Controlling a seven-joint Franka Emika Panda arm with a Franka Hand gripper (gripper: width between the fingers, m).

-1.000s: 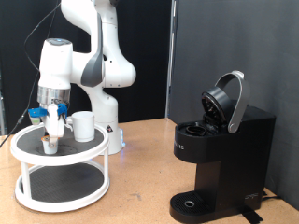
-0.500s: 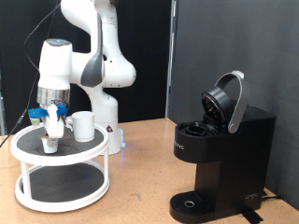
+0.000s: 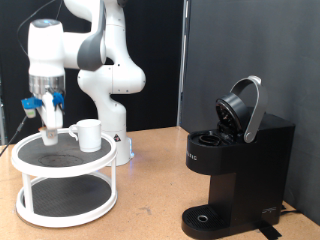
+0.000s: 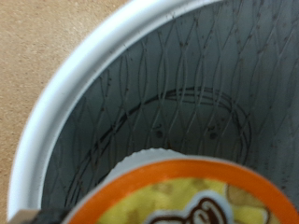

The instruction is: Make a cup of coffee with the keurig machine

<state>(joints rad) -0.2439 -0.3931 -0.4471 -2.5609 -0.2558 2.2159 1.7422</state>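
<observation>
My gripper (image 3: 48,128) hangs over the left part of a white two-tier round rack (image 3: 70,168), above its top shelf. It is shut on a small coffee pod (image 3: 48,136); the wrist view shows the pod's orange and yellow lid (image 4: 177,198) close up, above the grey mesh shelf (image 4: 187,84). The white cup (image 3: 88,134) stands on the same shelf, to the exterior view's right of the gripper, handle to the left. The black keurig machine (image 3: 235,170) stands at the exterior view's right with its domed lid (image 3: 243,108) hinged open.
The white robot arm base (image 3: 115,135) stands behind the rack. The rack's lower shelf (image 3: 62,200) shows nothing on it. The wooden table (image 3: 150,190) lies between rack and machine. The rack's white rim (image 4: 75,98) curves through the wrist view.
My gripper has risen from the top shelf and shifted slightly to the exterior view's left, lifting the pod off the shelf. The cup and the machine have not moved.
</observation>
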